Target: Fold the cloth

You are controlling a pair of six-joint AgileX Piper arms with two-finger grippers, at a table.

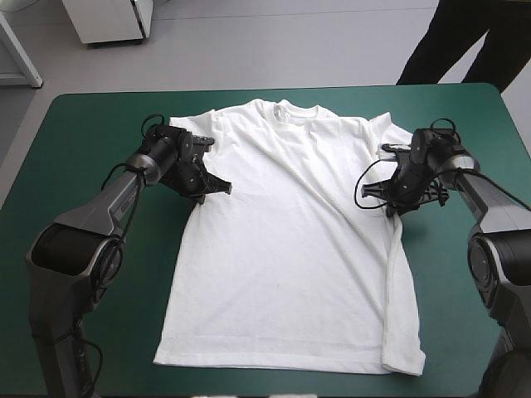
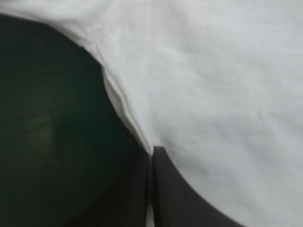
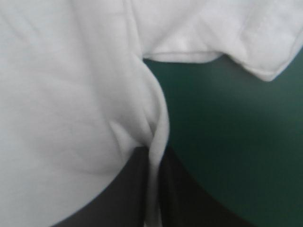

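High view gives us the white T-shirt [image 1: 290,240] spread flat on the teal-green surface [image 1: 83,149], collar toward the far edge. We see the left pincer [image 1: 222,190] at the shirt's side edge just under the sleeve, its black fingers [image 2: 184,198] all but closed on a white sliver of cloth. Our right pincer [image 1: 391,211] grips the opposite side edge, with a fold of cloth caught between its fingers [image 3: 118,189]. The sleeve hem lies just ahead of it.
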